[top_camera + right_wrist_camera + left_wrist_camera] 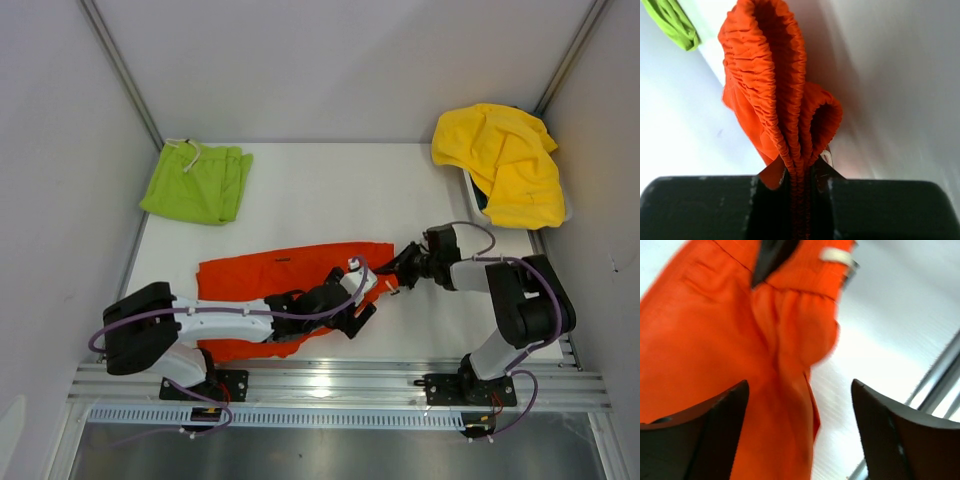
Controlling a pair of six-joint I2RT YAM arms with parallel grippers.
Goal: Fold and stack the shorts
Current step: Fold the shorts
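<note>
A white bench seen from above, with two robot arms mounted at its near edge. The orange-red shorts lie spread mostly flat near the middle of the near edge, reaching from the left half of the bench toward the centre. The left arm stretches low across them from the near left corner.

The left gripper sits at the right end of the orange-red shorts. In the left wrist view its fingers stand wide apart and hold nothing. The orange cloth runs beneath and between them, with bare bench on the right side.

The right arm bends in from the near right corner. The right gripper meets the right end of the same shorts. In the right wrist view the right gripper is clamped tight on the gathered elastic waistband, which rises from the jaws in bunched folds. A small white label shows just beside the pinch.

The lime-green shorts lie folded at the far left corner, well apart from both grippers, with a white drawstring at their far edge. A yellow garment is heaped at the far right corner.
</note>
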